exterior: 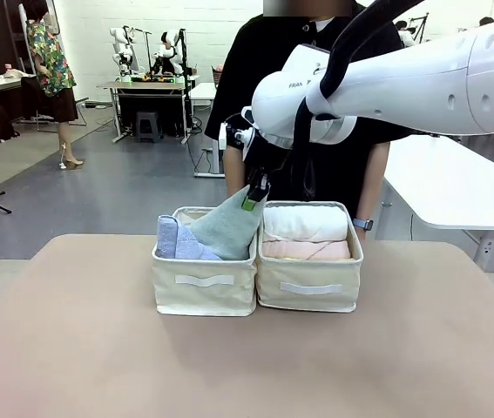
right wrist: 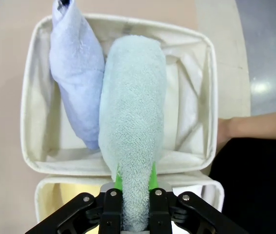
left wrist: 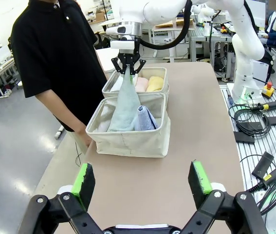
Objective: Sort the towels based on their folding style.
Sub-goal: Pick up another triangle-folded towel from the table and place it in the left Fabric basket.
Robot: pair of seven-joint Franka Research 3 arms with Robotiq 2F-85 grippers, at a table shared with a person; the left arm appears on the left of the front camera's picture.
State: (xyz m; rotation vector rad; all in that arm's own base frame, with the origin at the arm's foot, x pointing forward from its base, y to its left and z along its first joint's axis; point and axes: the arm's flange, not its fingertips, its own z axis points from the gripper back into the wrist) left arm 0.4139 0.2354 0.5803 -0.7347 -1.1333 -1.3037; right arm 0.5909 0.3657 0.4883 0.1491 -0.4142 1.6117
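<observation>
Grey-green towel [right wrist: 132,122] tip pinched between right gripper [right wrist: 134,181] pads.

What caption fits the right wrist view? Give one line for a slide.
Right gripper shut on the pale green cone towel, holding it in the cream basket beside the lavender-blue towel.

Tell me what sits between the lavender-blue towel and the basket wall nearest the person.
The pale grey-green cone towel, pinched at its tip by the right gripper, then bare basket lining; the right wrist view shows it.

"FRA…" partly legible on right arm [exterior: 292,85].
</observation>
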